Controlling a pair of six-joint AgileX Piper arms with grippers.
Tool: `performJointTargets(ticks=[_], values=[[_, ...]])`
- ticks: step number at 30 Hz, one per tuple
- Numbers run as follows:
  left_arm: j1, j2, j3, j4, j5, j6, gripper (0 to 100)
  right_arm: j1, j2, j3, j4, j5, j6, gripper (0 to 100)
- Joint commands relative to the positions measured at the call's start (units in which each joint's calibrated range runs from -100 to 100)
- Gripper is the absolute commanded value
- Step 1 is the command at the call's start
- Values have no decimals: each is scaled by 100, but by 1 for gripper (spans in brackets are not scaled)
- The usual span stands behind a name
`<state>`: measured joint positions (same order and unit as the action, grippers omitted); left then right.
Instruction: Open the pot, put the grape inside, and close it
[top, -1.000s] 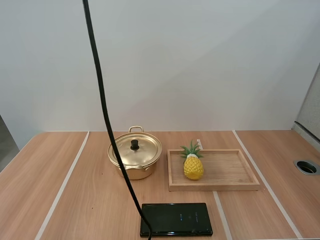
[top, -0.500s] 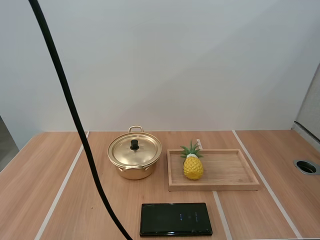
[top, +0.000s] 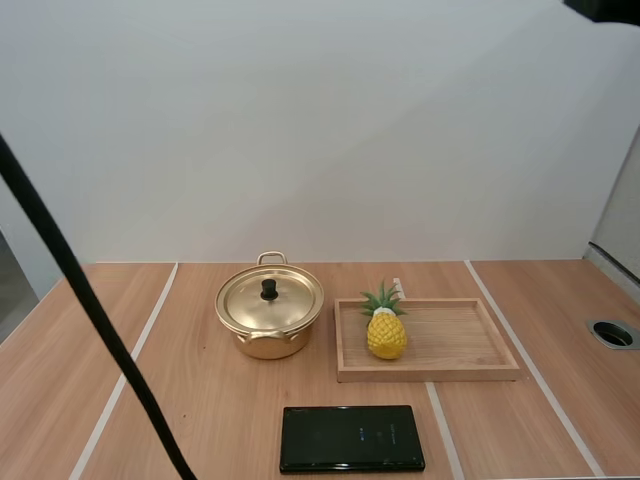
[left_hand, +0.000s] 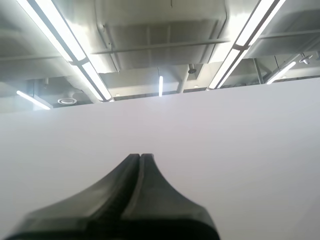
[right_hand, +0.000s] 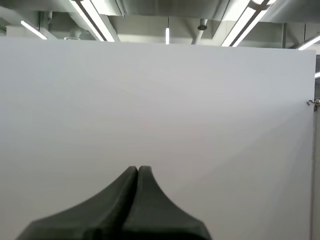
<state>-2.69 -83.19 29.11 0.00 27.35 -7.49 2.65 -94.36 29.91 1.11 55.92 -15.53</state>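
Note:
A golden pot (top: 269, 322) stands on the wooden table, left of centre, with its lid (top: 272, 300) on and a black knob on top. To its right, a yellow toy pineapple (top: 386, 335) with green leaves stands upright at the left end of a wooden tray (top: 470, 345). I see no grapes. My left gripper (left_hand: 140, 156) is shut on nothing, its fingers together as one dark wedge in front of a plain white wall. My right gripper (right_hand: 138, 168) is shut the same way and also faces the white wall.
A flat black slab (top: 351, 438) lies near the table's front edge, in front of the pot and the tray. A round hole (top: 613, 334) is set in the table at the far right. Pale strips run across the tabletop.
A dark shape has come into the upper right corner of the high view. The pot, pineapple, tray and black slab have not moved.

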Motion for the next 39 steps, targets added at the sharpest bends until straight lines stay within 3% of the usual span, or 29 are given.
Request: performJointTargets(ticks=[1,11,17,22,25,30,39], values=[[7,-264,54,0,37,-66,0,-26,-328,131,114,-183,-40,0],[7,-1617,846,74,52,-57,0,-26,-564,185,199,-32,-40,0],[15,-1681,1089,236,275,-57,0,-26,-564,185,339,264,-40,0],[212,-1681,1103,276,295,-151,0,-26,-564,190,470,675,-40,0],[235,-1681,1221,276,424,-318,0,-26,-564,255,459,677,-40,0],[235,-1681,1689,371,426,-318,0,-26,-564,898,371,515,-40,0],[235,-1681,3650,459,-404,64,0,-26,-564,3079,25,-1324,-51,0]])
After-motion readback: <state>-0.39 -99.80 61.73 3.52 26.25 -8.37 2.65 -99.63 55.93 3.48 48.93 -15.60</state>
